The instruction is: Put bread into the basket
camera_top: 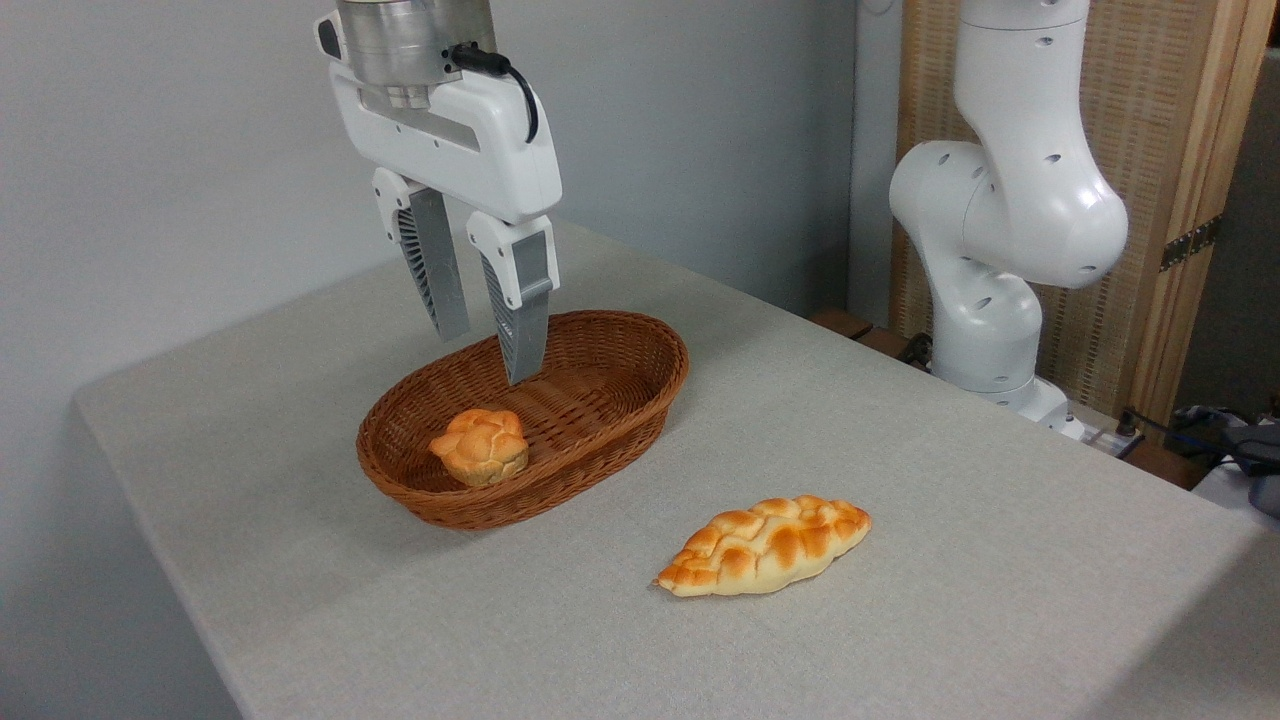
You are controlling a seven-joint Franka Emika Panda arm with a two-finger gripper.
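Bread (765, 546) lies on the table (900, 480), outside the basket (640, 400), well apart from the gripper (487, 353) toward the lower right, its long axis running lower left to upper right. A small bun (480, 446) sits in the basket. The gripper hangs above the basket, fingers pointing down, apart and empty

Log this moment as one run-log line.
gripper: open, empty, above oval brown wicker basket | long braided golden loaf: on table, outside basket | small round knotted bun: in basket
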